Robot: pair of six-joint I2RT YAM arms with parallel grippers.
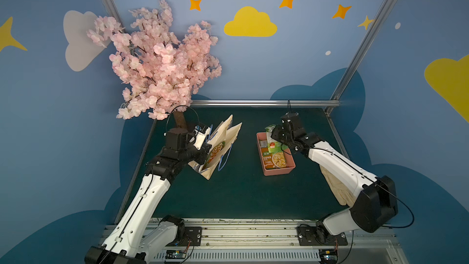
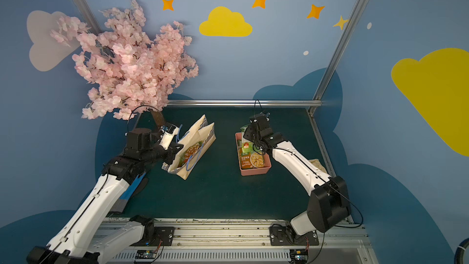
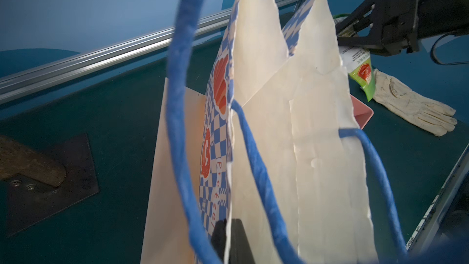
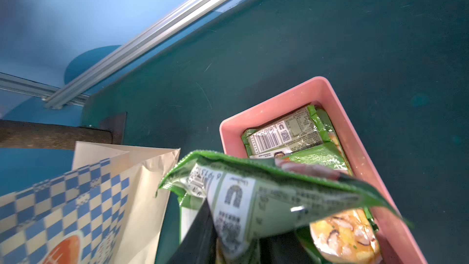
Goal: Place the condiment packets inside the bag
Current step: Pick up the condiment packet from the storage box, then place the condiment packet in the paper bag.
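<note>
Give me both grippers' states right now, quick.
The left gripper: closed, pinching the wall of the bag.
The right gripper: closed on a green packet, held above the pink tray.

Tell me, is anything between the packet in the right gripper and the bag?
Nothing visible does. Only bare table lies between the packet, held over the tray by the right gripper, and the bag.
</note>
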